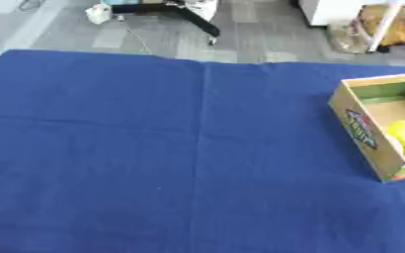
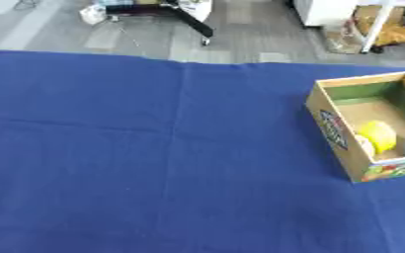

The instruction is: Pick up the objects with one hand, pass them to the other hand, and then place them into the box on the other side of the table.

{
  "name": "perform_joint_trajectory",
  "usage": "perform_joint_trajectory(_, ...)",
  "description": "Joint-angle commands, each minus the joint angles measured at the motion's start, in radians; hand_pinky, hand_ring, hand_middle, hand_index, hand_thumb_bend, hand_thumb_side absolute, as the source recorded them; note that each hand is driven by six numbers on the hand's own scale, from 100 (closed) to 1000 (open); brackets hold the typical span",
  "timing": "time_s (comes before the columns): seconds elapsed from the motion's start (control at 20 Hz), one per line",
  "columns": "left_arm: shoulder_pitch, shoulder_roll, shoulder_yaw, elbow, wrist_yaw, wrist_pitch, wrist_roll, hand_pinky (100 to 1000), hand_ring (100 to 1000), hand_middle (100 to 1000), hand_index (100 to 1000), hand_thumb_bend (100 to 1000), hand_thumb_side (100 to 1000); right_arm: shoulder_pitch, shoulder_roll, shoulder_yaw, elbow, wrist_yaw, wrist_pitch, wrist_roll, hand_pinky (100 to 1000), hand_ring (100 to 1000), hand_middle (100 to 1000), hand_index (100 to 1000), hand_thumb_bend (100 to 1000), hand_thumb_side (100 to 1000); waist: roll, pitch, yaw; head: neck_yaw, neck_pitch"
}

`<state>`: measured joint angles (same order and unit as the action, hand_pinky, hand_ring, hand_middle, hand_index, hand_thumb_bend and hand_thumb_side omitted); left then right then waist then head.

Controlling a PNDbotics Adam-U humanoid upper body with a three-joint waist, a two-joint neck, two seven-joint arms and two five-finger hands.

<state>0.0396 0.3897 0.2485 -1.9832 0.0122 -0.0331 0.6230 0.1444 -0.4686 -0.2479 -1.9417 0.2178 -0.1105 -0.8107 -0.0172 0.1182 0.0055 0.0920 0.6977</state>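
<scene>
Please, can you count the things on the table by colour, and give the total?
Blue: 1, the tablecloth
Brown: 1, the cardboard box
Yellow: 1, a round object inside the box
Cream: 1, a round object beside the yellow one
Total: at least 4
No robot hand is visible.

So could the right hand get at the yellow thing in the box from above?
Probably yes. The box is open-topped on the table's right side, and the yellow thing lies uncovered inside with nothing over it. Neither hand is in view, so its actual reach can't be checked.
</scene>
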Motion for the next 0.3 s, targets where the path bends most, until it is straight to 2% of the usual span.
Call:
perform_joint_trajectory(0.05, 0.034, 0.037, 0.043, -0.013, -0.022, 0.030, 0.077, 728, 580, 624, 725, 436, 582, 0.018, -0.021, -0.059, 0.072, -0.066, 0.010, -0.082, 771, 495, 498, 738, 141, 477, 0.016, -0.030, 0.001, 0.024, 0.012)
perform_joint_trajectory(0.3, 0.088, 0.054, 0.111, 0.041, -0.022, 0.056, 0.212, 727, 582, 626, 722, 415, 564, 0.052, -0.055, -0.169, 0.234, -0.211, -0.061, -0.096, 765, 481, 486, 730, 129, 482, 0.017, -0.044, -0.001, 0.039, 0.015)
